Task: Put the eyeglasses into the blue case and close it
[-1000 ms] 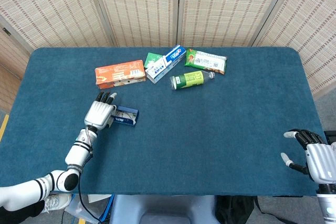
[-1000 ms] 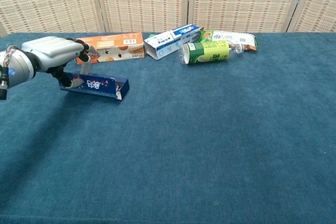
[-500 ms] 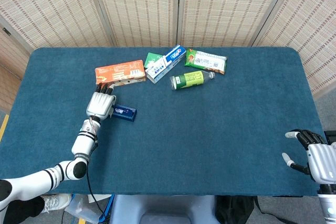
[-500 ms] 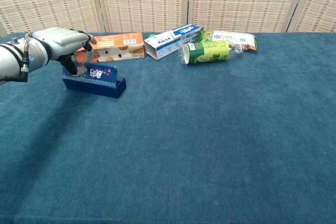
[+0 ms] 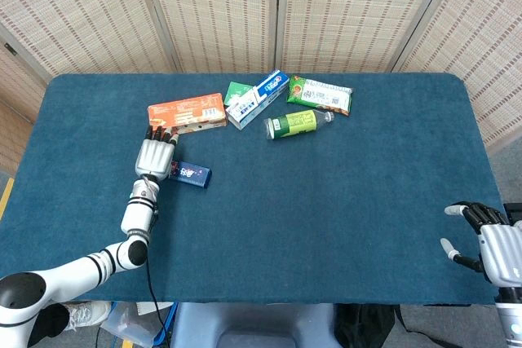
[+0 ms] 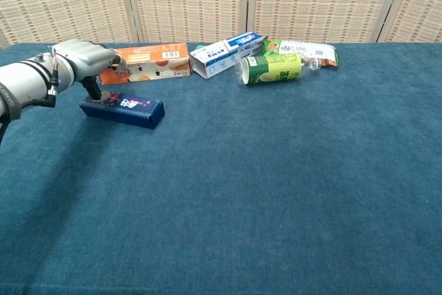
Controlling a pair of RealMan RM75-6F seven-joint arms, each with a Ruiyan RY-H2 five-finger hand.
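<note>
Counter (image 5: 326, 218), blue-covered, is carrying everything; woven screen panels are standing behind it.

Left hand (image 5: 155, 156) is reaching across the counter's left half and resting on the near-left end of the blue case (image 6: 123, 109). Chest view: thumb is reaching down onto the case's left end, pressing rather than lifting. Whether the thumb is wrapping around it or only bearing on the top, cannot tell.

Right hand (image 5: 489, 242) is sitting at the counter's near-right corner, well apart from the work, fingers spread, holding nothing.

Row of clutter along the far side: orange box (image 5: 186, 114) just behind the left hand, blue-and-white box (image 5: 258, 99), green-labelled bottle (image 6: 271, 68) lying on its side, green snack packet (image 5: 320, 94) furthest right. None of it is being touched.

Blue case is lying flat and long on the counter, just in front of the orange box. The lid is looking down and flush in both views, no gap showing.

Eyeglasses: not showing anywhere in the open. Judging they are inside the case, though that is hidden.

Progress: task is looking essentially complete. What is left, by my reading: confirming the lid is seated, lifting the left hand clear.
</note>
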